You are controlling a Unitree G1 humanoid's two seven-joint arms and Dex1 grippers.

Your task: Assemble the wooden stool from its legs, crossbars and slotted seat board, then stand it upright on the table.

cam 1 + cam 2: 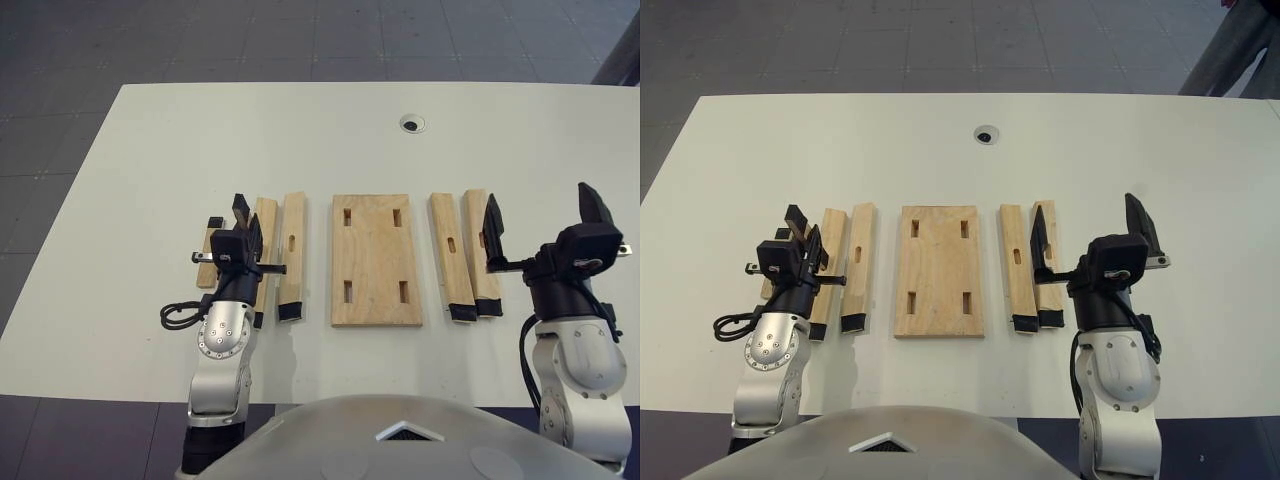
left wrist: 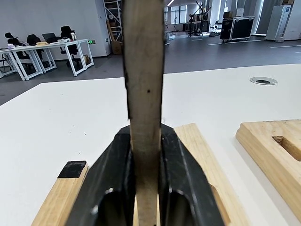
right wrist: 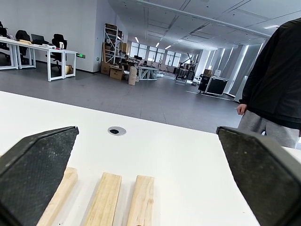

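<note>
The slotted seat board point(image 1: 375, 258) lies flat mid-table. Two legs point(image 1: 293, 255) with black ends lie to its left and two more legs point(image 1: 463, 255) to its right. A short piece with a black end point(image 1: 208, 255) lies furthest left. My left gripper point(image 1: 246, 228) hovers over the left legs, shut on a thin wooden crossbar point(image 2: 143, 94) that stands edge-on between its fingers point(image 2: 113, 179). My right gripper point(image 1: 545, 220) is open just right of the right legs, with nothing between its pads point(image 3: 40, 160).
A round cable hole point(image 1: 412, 123) sits in the white table point(image 1: 150, 170) toward the far side. A black cable loop point(image 1: 180, 316) lies by my left arm. Bare table surrounds the parts on the far side and both ends.
</note>
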